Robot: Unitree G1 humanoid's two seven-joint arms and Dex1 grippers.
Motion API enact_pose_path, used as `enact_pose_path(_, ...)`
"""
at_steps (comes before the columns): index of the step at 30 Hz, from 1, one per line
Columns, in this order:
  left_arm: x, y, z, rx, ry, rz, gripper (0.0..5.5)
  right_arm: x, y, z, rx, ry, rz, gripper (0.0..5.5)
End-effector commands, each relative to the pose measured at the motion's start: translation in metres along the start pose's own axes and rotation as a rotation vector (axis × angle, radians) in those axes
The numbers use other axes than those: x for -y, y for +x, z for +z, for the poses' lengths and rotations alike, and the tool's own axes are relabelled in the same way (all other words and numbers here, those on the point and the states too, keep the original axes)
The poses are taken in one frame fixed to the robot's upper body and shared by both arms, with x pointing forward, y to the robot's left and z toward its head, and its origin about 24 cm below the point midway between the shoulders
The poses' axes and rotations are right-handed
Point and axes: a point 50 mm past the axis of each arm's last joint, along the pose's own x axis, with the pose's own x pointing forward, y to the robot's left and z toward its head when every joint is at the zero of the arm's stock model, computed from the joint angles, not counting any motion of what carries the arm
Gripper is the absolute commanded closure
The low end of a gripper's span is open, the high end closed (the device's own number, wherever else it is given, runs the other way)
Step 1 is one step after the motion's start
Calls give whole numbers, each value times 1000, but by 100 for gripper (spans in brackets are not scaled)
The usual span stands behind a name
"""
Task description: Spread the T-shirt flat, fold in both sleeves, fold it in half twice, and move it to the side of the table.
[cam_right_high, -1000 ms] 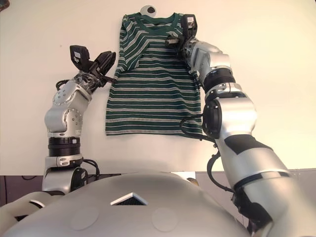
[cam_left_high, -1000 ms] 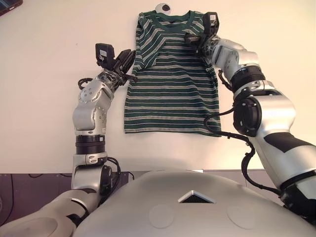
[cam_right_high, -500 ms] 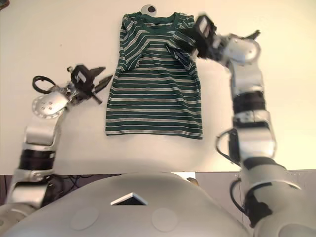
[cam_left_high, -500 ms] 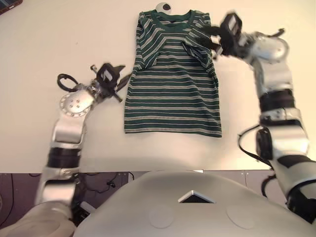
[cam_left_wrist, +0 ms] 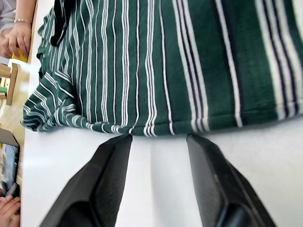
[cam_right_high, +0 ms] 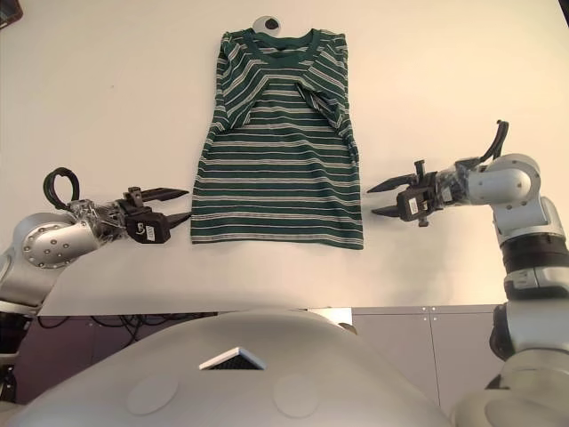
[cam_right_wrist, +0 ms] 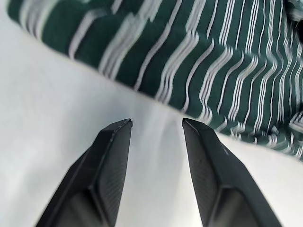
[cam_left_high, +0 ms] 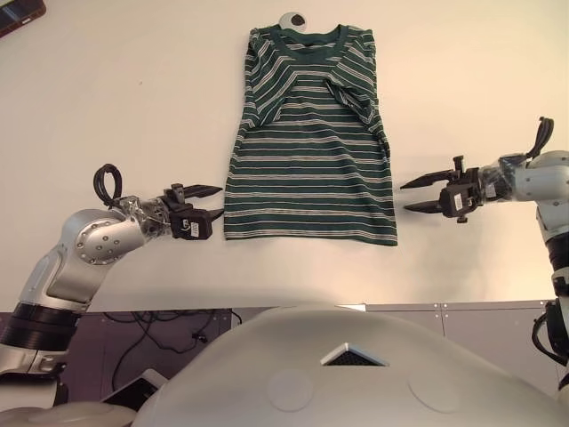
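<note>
A green T-shirt with white stripes lies flat on the white table, collar at the far side, both sleeves folded in over the chest. My left gripper is open just off the shirt's lower left corner, fingertips pointing at the left side edge. My right gripper is open a short way off the shirt's lower right edge, pointing toward it. The left wrist view has the shirt close in front of its open fingers. In the right wrist view the striped cloth lies just past its open fingertips.
A small round black-and-white object sits just beyond the collar. A dark object lies at the far left corner. The table's front edge runs close below the shirt hem. A person's hands are at the edge of the left wrist view.
Both arms have drawn back from the shirt's shoulders toward the near side and swung outward. The right gripper let go of the folded right sleeve. Both now flank the hem.
</note>
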Motion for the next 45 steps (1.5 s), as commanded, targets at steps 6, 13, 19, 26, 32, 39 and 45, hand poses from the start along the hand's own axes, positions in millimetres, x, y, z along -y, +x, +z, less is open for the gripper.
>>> enact_pose_path(6, 28, 8, 2, 17, 147, -191, 340, -21, 16, 17, 81, -69, 10, 354)
enact_pose_path(13, 33, 13, 9, 62, 237, -287, 338, -31, 25, 18, 61, -148, 84, 383)
enact_pose_path(19, 42, 16, 6, 32, 194, -410, 454, -30, 30, 6, 5, 25, 105, 511)
enact_pose_path(26, 60, 3, 14, 18, -254, -576, 548, -27, 0, 12, 58, 679, 425, 550)
enact_pose_path(32, 63, -18, 56, 207, -720, -649, 548, -36, -20, 36, 217, 1027, 547, 550)
enact_pose_path(39, -33, -23, 52, 442, -899, -165, 548, 37, -17, 7, 434, 1158, 175, 550)
enact_pose_path(45, -110, 16, 16, 516, -1025, 176, 548, 115, 5, -19, 479, 1202, -297, 550)
